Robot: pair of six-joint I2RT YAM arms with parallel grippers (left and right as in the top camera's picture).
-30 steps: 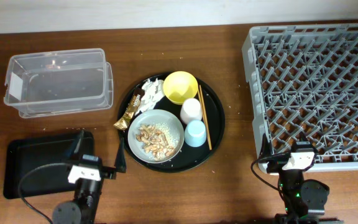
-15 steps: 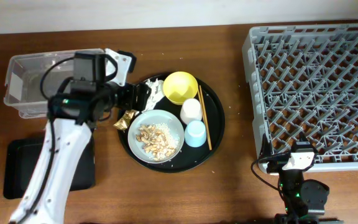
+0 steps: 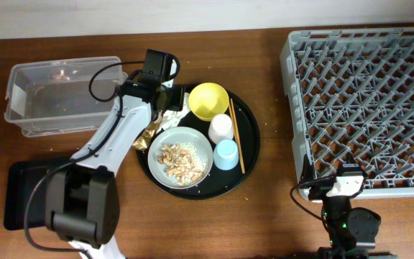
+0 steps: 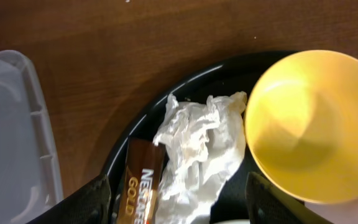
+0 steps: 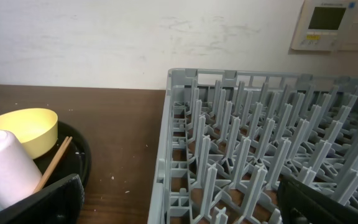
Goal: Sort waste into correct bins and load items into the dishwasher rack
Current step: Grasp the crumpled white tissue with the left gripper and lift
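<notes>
The left hand [image 4: 179, 208] hovers with its fingers spread wide over the gold-and-brown Nescafé wrapper [image 4: 140, 191] and the crumpled white napkin [image 4: 199, 148]. Both lie at the upper left of the round black tray [image 3: 251, 144], beside the yellow bowl [image 3: 208, 101]. The clear tub [image 3: 63, 97] stands on the surface further left. At the lower right of the overhead view, the right hand [image 5: 185, 202] is spread too, facing the grey dishwasher rack [image 5: 260, 155].

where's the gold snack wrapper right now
Overhead, the snack wrapper lies at the left edge of the round black tray, partly under the left arm, just left of the crumpled napkin and the plate.
</notes>
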